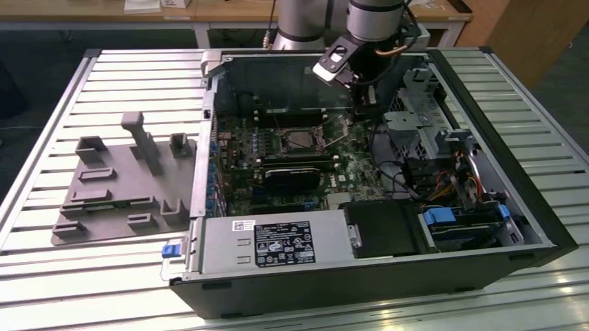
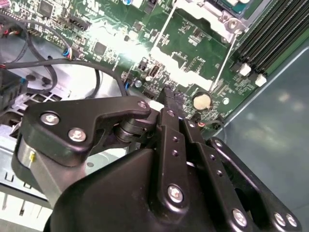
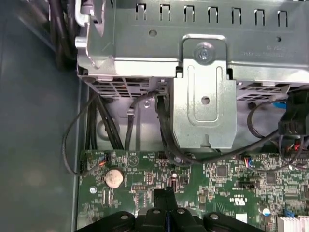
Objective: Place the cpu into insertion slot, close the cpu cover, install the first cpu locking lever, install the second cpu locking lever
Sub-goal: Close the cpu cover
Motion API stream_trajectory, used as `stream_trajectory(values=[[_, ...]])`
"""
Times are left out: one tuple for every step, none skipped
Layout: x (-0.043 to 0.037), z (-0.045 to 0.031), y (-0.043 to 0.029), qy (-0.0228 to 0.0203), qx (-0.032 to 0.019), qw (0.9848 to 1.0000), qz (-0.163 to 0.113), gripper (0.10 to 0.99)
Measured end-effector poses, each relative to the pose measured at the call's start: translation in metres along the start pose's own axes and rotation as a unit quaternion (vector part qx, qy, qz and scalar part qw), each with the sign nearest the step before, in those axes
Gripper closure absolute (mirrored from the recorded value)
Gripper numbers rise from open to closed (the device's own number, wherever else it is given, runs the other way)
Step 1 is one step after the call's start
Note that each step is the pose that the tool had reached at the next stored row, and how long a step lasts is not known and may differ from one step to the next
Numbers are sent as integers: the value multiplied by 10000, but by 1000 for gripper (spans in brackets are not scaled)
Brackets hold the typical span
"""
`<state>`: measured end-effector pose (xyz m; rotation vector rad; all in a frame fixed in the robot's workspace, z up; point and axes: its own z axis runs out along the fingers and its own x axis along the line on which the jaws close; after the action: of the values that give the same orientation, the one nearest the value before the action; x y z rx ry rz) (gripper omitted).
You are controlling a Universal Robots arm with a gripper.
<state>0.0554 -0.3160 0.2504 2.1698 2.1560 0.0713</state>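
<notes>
Pincer (image 3: 167, 193) clenched above motherboard (image 3: 227, 183), coin battery (image 3: 114, 178) just beside, metal cage (image 3: 205, 96) edge near

Ext. high/oblique; wrist views close, mobo (image 3: 222, 186)

Print on the black label (image 1: 285, 246) of the power supply (image 1: 225, 252) cannot be read.
</notes>
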Motion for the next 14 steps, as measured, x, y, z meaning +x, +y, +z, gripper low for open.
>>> stream_trajectory(values=[[0,10,5,-1,1,10000,0,984],[0,21,9,-1,3,10000,0,984],[1,35,12,-1,6,10000,0,984],[1,50,16,0,10,10000,0,984],[2,66,19,0,15,10000,0,984],[2,81,21,0,21,10000,0,984],[3,96,23,0,27,10000,-1,984],[3,110,24,0,33,10000,-1,984],[3,121,25,-1,40,10000,-1,984],[3,129,24,-1,44,10000,-1,984],[3,129,24,-2,44,10000,-1,984],[3,129,24,-3,45,10000,-1,984],[3,130,24,-3,45,10000,-1,984],[3,131,24,-2,45,10000,-1,984]])
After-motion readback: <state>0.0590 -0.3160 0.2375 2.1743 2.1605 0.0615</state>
